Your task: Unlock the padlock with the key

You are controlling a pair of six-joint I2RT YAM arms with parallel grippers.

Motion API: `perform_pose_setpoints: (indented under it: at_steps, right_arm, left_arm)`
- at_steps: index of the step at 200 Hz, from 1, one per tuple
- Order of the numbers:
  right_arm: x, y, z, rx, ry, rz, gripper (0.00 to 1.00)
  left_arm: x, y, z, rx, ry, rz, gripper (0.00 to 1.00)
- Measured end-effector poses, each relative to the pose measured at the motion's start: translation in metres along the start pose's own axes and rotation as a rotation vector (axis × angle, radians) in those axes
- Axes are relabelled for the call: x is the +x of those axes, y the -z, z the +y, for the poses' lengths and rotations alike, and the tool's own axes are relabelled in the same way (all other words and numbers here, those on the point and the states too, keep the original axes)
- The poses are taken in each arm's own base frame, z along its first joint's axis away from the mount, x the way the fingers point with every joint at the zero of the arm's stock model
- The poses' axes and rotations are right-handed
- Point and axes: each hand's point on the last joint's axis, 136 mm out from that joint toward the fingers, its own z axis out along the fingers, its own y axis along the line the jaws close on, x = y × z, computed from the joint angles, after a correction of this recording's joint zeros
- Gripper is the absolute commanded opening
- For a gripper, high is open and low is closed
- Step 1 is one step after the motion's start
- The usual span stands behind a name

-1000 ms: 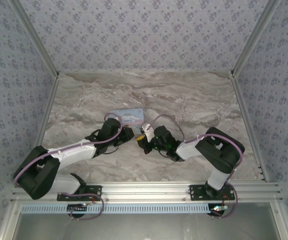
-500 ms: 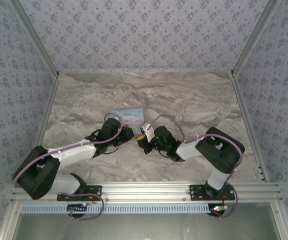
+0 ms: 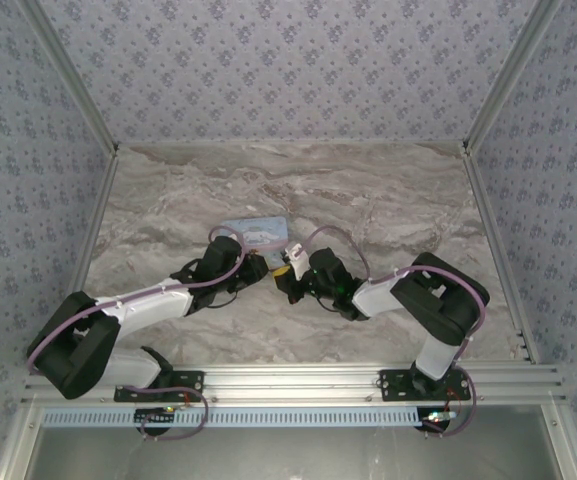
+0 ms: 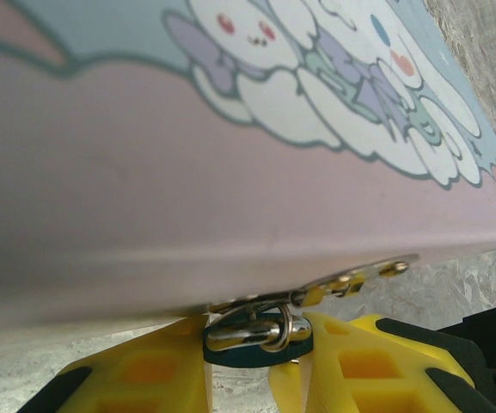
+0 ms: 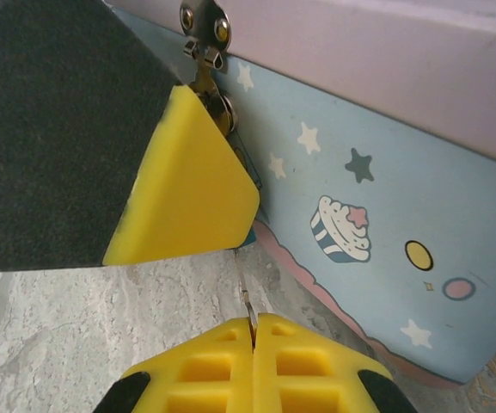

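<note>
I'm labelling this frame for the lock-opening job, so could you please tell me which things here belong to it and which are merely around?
Part of the job:
padlock, clamped by the left gripper
key, a thin sliver pinched in the shut right gripper

Just around:
cartoon tin, whose clasp carries the padlock
marble table

The padlock has a glossy chromed metal shackle. The tin box is smooth and printed, with a soft sheen. The left gripper has matt yellow plastic fingers. The table is matt and marble-veined.
</note>
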Motion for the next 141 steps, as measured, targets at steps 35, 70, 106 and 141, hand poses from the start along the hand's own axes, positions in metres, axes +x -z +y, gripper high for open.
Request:
perform_pose_setpoints:
  at_steps: [35,70,106,141]
  right_arm:
    - [-0.0003,-0.0009,0.0015,-0.010,0.000,0.001,0.00]
    - [-0.0015,-0.0009,0.0018,-0.012,0.001,-0.004,0.00]
    - [-0.0017,-0.0008,0.0019,-0.017,-0.004,-0.005,0.00]
    - [-0.0025,-0.0011,0.0010,-0.019,-0.008,-0.009,0.00]
  left_arm:
    - [0.0000,0.0000,0.0000,0.000,0.000,0.000,0.27]
    - [-0.0001,0.0000,0.0000,0.000,0.000,0.000,0.27]
    - [0.0000,0.0000,-0.0001,0.000,0.000,0.000,0.27]
    - [0.0003,0.0000,-0.0004,0.003,0.007,0.003,0.27]
